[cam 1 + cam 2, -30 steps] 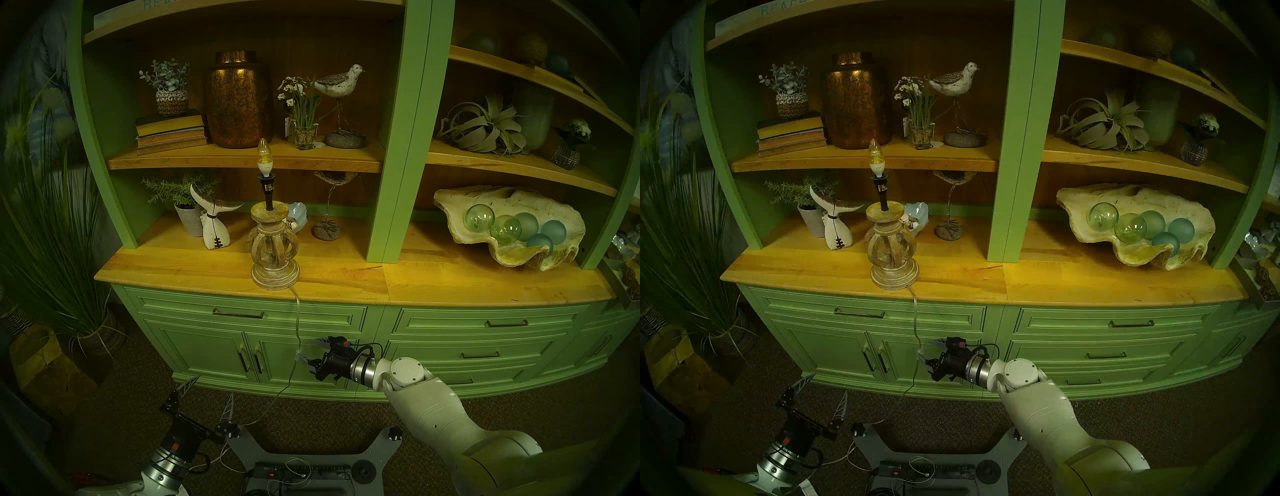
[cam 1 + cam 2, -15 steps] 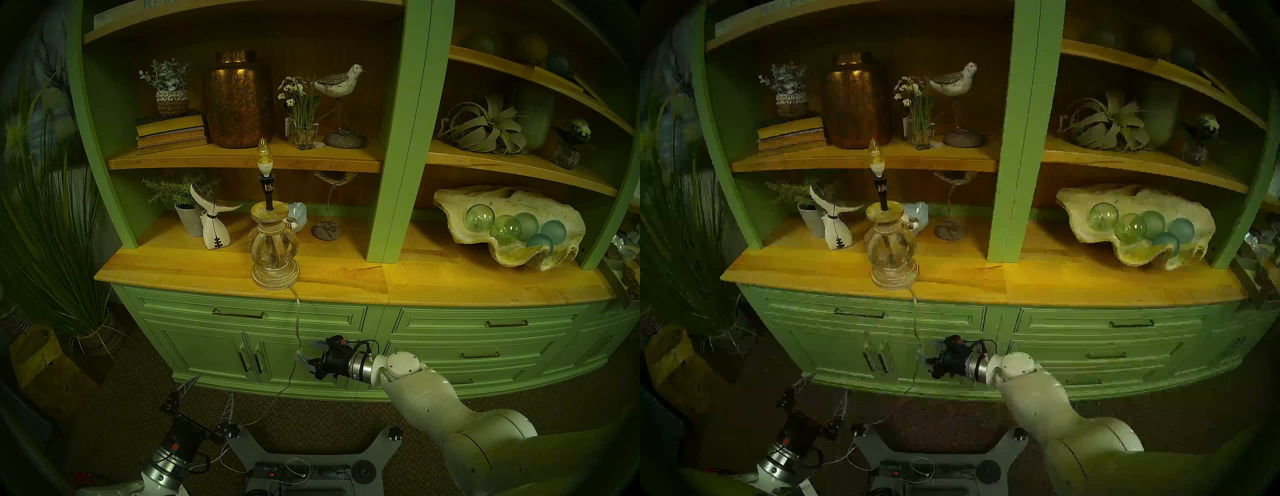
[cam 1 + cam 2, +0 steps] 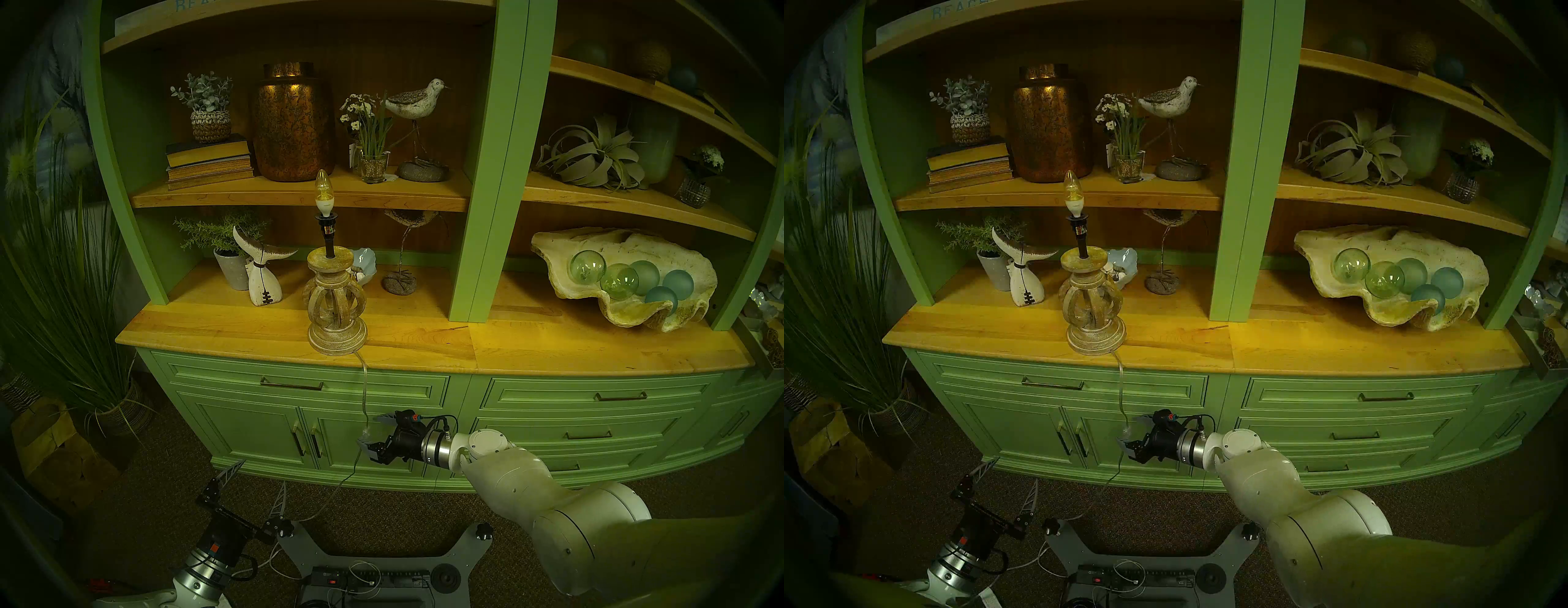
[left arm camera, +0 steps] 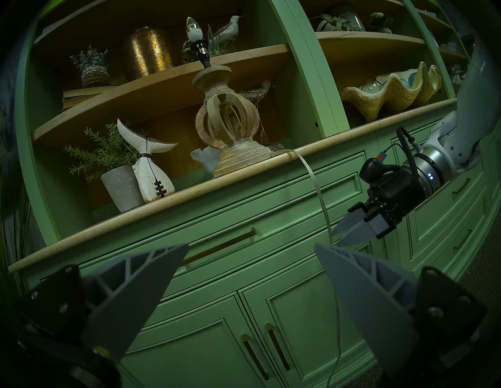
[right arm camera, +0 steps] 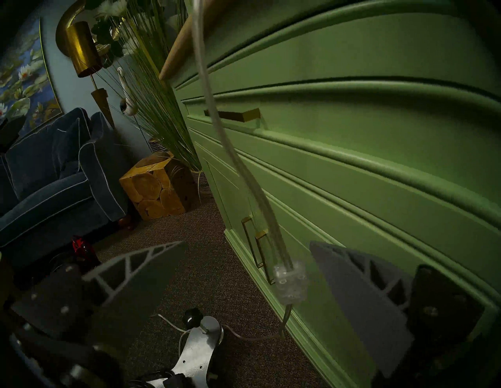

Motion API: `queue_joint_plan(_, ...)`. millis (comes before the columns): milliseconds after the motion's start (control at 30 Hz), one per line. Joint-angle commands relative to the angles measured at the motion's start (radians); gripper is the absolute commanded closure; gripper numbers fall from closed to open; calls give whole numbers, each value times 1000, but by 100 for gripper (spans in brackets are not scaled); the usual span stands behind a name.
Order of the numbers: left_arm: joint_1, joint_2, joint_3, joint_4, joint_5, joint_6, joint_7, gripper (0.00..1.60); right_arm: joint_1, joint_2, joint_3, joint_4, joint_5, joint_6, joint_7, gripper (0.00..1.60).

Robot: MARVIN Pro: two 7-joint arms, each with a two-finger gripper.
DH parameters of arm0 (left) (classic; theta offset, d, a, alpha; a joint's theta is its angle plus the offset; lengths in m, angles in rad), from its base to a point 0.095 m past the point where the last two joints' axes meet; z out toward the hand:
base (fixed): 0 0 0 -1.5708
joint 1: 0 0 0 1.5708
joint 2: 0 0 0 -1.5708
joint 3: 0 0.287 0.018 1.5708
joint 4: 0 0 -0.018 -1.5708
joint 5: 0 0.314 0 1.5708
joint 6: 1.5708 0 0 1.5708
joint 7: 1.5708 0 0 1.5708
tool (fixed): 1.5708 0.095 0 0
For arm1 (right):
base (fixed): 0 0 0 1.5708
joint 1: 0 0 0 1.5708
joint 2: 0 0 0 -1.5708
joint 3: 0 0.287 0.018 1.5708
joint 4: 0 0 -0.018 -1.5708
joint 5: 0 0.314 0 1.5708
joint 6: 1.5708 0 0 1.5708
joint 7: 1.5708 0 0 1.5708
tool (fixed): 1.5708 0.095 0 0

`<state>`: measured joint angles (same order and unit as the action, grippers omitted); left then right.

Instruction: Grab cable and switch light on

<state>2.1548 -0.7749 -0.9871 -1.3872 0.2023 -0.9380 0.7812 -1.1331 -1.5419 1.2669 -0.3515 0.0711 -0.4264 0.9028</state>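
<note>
**Clear cord hangs between waiting fingers**

Translucent and thin, the cable (image 3: 365, 395) drops from the foot of the light (image 3: 337, 314) on the wooden counter (image 3: 424, 339), running nearly straight down the green cabinet front (image 3: 382, 424) before trailing onto the carpet (image 3: 382, 509). Partway along sits its small clear switch block (image 5: 290, 281), seen in the right wrist view hanging between the two fingers of the right end effector (image 3: 368, 433), closer to the finger on the cabinet side. That end effector reaches in from the side, roughly level, so the cord's long axis crosses its fingers almost at right angles. Its fingers stand apart around the block, with a gap visible on at least the outer side; nothing is pinched yet. The left end effector (image 3: 254, 488) hangs low and well away, fingers spread wide and empty, leaving the right arm plainly the nearer one. The bulb (image 3: 323, 187) shows no clear glow, so the switching likely remains undone.
</note>
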Motion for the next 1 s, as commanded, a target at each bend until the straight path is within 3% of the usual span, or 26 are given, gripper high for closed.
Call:
queue_joint_plan(0,-3,0,-1,-13,2,-4,1,0,52,-32,0,22,7,-77,26,0)
queue_joint_plan(867,-5,1,1,-12,2,-4,3,0,134,-75,-5,154,-5,-97,11,0)
queue_joint_plan(967,-5,1,1,-12,2,-4,4,0,131,-77,-18,167,-14,-99,10,13)
